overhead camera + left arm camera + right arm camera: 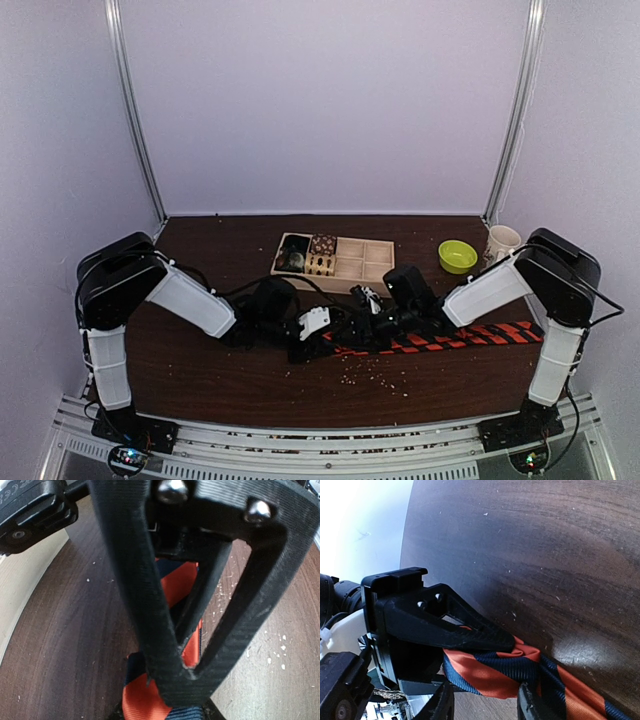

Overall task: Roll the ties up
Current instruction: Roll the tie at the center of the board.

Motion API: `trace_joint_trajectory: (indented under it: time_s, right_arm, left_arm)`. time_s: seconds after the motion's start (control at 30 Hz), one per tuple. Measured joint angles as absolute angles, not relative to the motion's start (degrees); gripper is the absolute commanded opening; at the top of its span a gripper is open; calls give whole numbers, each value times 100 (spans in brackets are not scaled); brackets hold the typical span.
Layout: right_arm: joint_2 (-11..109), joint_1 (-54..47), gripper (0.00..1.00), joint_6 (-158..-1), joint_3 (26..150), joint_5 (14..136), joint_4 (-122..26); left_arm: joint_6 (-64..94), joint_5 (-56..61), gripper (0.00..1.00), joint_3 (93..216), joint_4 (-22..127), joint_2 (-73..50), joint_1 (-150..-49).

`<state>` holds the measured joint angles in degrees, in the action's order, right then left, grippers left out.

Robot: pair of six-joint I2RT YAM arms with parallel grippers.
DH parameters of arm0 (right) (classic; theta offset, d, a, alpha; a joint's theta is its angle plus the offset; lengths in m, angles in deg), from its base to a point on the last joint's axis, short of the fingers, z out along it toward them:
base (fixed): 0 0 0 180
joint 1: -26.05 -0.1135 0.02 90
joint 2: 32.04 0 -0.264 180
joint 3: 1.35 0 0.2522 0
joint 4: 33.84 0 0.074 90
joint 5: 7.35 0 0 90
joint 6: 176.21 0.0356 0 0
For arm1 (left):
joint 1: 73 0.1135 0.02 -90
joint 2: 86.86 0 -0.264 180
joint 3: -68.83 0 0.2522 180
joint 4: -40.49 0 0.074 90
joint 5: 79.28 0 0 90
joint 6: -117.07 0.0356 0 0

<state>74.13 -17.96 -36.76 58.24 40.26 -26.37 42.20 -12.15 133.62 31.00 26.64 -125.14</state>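
The tie (470, 338), striped red-orange and dark, lies flat along the table on the right, and its left end reaches between the two grippers. My left gripper (318, 335) is partly open at that end; in the left wrist view its black finger is over the orange and navy cloth (142, 700). In the right wrist view the tie's end (495, 675) is folded over on itself under the left gripper's black finger (470, 630). My right gripper (482, 702) is open, one finger on each side of the fold. It sits just right of the left one in the top view (378, 325).
A wooden tray (370, 262) stands at the back middle with small patterned fabric rolls (322, 245) in its left compartments. A green bowl (457, 256) and a white mug (501, 241) stand at the back right. Pale crumbs (375, 372) lie on the table's near side.
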Motion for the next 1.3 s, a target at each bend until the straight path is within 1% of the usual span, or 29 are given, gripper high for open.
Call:
trace_joint_trajectory:
  time_s: [0.3,0.37,0.43,0.47,0.53,0.6,0.7,0.77,0.87,0.97,1.17,1.23,1.3]
  right_arm:
    - [7583,-1840,44,-3648,6143,4015,-2770]
    - [7631,-1859,42,-3667,6204,4013,-2831]
    - [7658,-1890,35,-3713,6285,4022,-2934]
    - [7673,-1910,28,-3753,6326,4033,-2993]
    - [7695,-1940,12,-3829,6364,4065,-3065]
    - [7699,-1960,0,-3879,6368,4081,-3107]
    - [7688,-1980,0,-3879,6370,4100,-3135]
    - [7677,-1982,0,-3890,6353,4111,-3126]
    - [7614,-1982,0,-3879,6226,4113,-3046]
    - [7592,-1973,0,-3777,6001,4061,-2753]
    - [7717,-1851,0,-3335,5548,3836,-1717]
    - [7747,-1787,0,-3204,5393,3779,-1387]
    - [7752,-1711,0,-3099,5201,3737,-1087]
  left_arm:
    - [4246,-1222,37,13388,3164,2664,-12514]
    - [4249,-1228,37,13397,3175,2670,-12514]
    - [4249,-1241,37,13406,3190,2672,-12512]
    - [4251,-1246,36,13406,3192,2672,-12514]
    - [4260,-1250,37,13406,3205,2672,-12512]
    - [4264,-1257,37,13406,3210,2672,-12514]
    - [4266,-1272,38,13412,3214,2683,-12514]
    - [4273,-1287,42,13434,3247,2688,-12512]
    - [4301,-1289,58,13443,3236,2701,-12514]
    - [4288,-1246,69,13432,3168,2701,-12519]
    - [4146,-1198,78,13084,2694,2589,-12517]
    - [4048,-1206,84,12859,2397,2537,-12517]
    - [3912,-1233,86,12658,2043,2532,-12519]
